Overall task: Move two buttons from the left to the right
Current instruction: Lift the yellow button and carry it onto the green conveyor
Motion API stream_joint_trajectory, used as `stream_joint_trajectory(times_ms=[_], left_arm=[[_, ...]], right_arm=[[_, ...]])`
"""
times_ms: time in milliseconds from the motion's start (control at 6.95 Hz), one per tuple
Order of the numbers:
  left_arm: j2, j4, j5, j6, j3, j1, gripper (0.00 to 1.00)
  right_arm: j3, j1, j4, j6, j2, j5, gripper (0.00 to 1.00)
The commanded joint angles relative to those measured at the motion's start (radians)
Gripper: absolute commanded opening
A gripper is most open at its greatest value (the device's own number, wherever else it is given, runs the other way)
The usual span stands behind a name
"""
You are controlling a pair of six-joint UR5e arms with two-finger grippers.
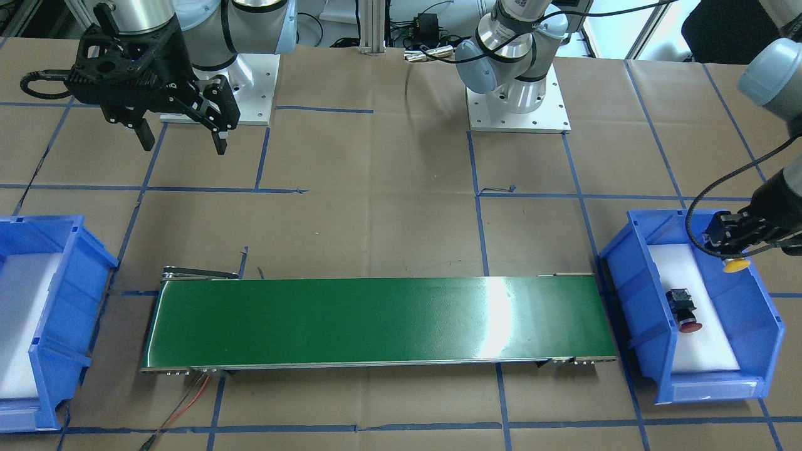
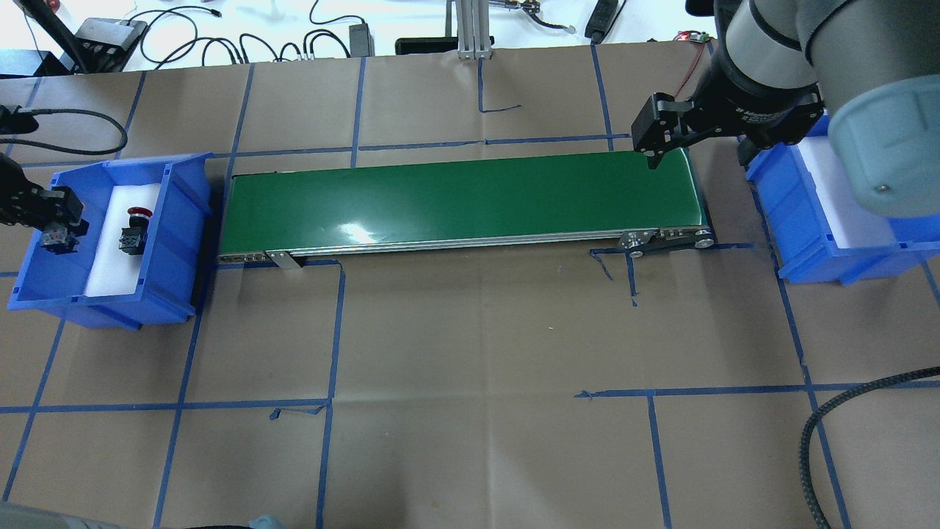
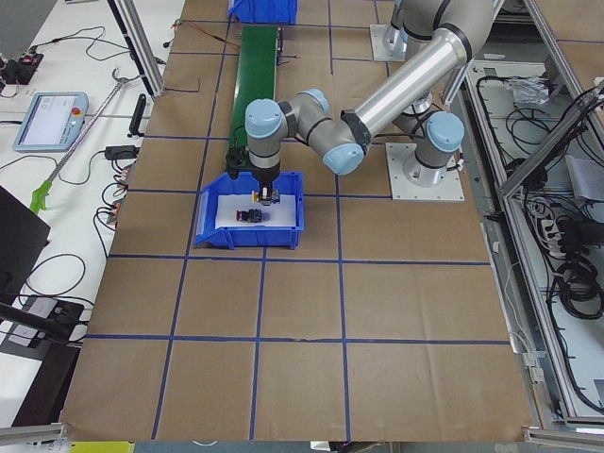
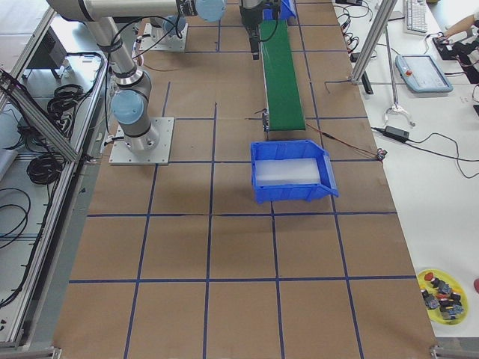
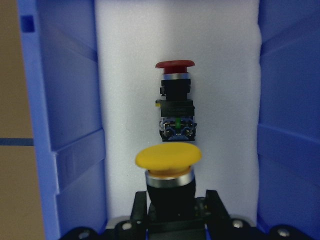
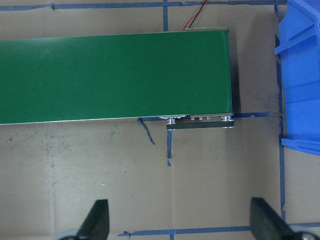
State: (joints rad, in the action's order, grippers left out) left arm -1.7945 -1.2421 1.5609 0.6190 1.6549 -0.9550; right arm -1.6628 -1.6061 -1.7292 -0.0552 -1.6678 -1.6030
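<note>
Pickup looks under way: left gripper clamps the yellow button over foam in the bin at the table's left edge, red button lying beside. Right gripper hangs spread by the belt's right end, awaiting delivery.

Opposed overhead and front views, shared conveyor

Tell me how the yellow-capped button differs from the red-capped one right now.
The yellow-capped button is clamped between the fingers of the left gripper. The red-capped button lies loose on its side on the white foam. Their caps differ in colour, yellow against red. Both have dark blocky bodies with a metal ring under a mushroom cap, and the red one is inside the blue bin, the yellow one held above it.
</note>
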Motion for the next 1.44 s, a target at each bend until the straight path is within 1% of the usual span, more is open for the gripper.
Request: stream_joint_trajectory(times_ms=[0, 144, 432, 576, 864, 1008, 1152, 1296], left_arm=[[0.003, -0.111, 0.004, -0.025, -0.113, -0.074, 0.17], [-0.003, -0.102, 0.01, -0.066, -0.124, -0.14, 0.17], [-0.019, -0.092, 0.008, -0.25, -0.124, -0.293, 0.17], [-0.041, -0.08, 0.013, -0.313, -0.124, -0.374, 0.17], [-0.092, -0.028, 0.011, -0.45, -0.101, -0.488, 0.17], [-0.121, 0.019, 0.015, -0.478, -0.078, -0.545, 0.17], [-0.15, 0.092, 0.016, -0.482, -0.048, -0.58, 0.17], [-0.172, 0.177, 0.016, -0.472, 0.001, -0.581, 0.17]], right_arm=[[0.002, 0.0, -0.001, 0.0, 0.0, -0.002, 1.0], [0.002, 0.0, -0.001, 0.0, 0.0, 0.0, 1.0], [0.003, 0.0, -0.001, 0.0, 0.0, 0.0, 1.0], [0.003, 0.0, -0.003, 0.0, 0.0, 0.0, 1.0], [0.002, 0.0, -0.003, 0.0, 0.0, 0.0, 1.0], [0.002, 0.0, -0.001, 0.0, 0.0, 0.0, 1.0], [0.002, 0.0, -0.001, 0.0, 0.0, 0.002, 1.0], [0.002, 0.0, -0.001, 0.0, 0.0, 0.0, 1.0]])
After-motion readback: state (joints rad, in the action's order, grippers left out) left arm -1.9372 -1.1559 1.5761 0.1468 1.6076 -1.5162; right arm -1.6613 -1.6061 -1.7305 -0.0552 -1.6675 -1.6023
